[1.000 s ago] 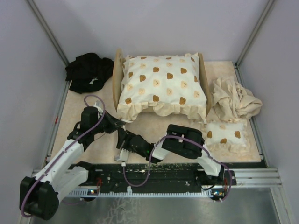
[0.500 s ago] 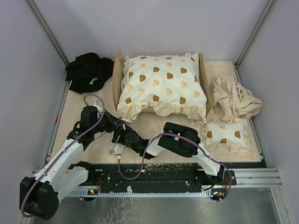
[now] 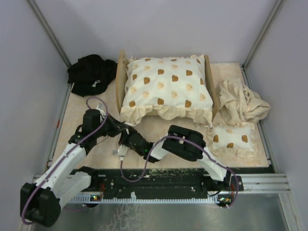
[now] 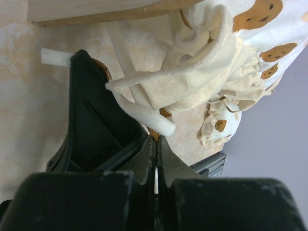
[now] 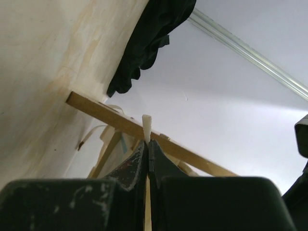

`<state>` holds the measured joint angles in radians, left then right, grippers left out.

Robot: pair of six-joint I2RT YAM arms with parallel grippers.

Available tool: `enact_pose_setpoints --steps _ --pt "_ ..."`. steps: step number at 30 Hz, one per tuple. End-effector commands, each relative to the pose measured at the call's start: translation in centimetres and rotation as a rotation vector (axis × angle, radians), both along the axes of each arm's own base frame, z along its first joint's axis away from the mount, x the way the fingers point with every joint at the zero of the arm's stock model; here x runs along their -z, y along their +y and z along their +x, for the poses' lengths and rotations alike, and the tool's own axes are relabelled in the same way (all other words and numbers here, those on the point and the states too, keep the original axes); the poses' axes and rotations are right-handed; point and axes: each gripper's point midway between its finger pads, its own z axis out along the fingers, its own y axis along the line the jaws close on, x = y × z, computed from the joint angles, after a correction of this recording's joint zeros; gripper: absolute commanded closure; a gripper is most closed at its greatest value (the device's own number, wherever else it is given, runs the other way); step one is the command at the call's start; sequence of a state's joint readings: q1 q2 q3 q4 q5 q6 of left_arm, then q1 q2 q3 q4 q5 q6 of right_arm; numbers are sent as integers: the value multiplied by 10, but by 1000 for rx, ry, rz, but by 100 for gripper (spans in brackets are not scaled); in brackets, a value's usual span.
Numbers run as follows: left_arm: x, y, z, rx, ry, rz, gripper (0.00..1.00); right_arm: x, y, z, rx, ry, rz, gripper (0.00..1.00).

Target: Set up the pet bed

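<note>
Pet bed (image 3: pixel 119 79) on the worktop (image 3: pixel 159 132), large bear-print cushion (image 3: pixel 166 86) already laid on it. Right of the bed, a small matching cushion (image 3: pixel 232 137) and beige cloth (image 3: pixel 240 103) lie apparently unplaced. Before its front-left corner, the right gripper (image 5: pixel 147 142) pinches a thin white strip (image 5: pixel 147 122); the left gripper (image 4: pixel 156 139) is closed, any hold unclear.

No legible text, label, brand, number or sign appears in any view. The white mark (image 3: pixel 96 84) on the black cloth (image 3: pixel 89 72) is too small to read. The brown prints (image 3: pixel 160 71) on the cushion (image 3: pixel 168 95) are pictures, not characters.
</note>
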<state>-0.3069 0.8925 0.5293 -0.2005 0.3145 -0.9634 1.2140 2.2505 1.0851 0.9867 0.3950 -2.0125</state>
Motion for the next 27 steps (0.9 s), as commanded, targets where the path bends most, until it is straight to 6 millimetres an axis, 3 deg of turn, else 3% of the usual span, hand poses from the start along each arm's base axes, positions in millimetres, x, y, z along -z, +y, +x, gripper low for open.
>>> enact_pose_setpoints --steps 1,7,10,16,21,27 --pt "-17 -1 2 22 -58 9 100 -15 -5 -10 -43 54 53 100" --pt "-24 -3 0 80 -149 28 100 3 -8 -45 -80 336 129 100" --pt "-12 -4 -6 118 -130 53 100 14 -12 -64 -79 565 212 100" --pt "7 8 -7 105 -101 139 100 2 -39 -98 -107 898 451 100" --pt "9 5 -10 134 -112 129 100 -31 -63 -82 -22 1243 1002 100" --pt "20 4 -15 146 -89 121 100 -45 -73 -55 14 1564 1368 100"
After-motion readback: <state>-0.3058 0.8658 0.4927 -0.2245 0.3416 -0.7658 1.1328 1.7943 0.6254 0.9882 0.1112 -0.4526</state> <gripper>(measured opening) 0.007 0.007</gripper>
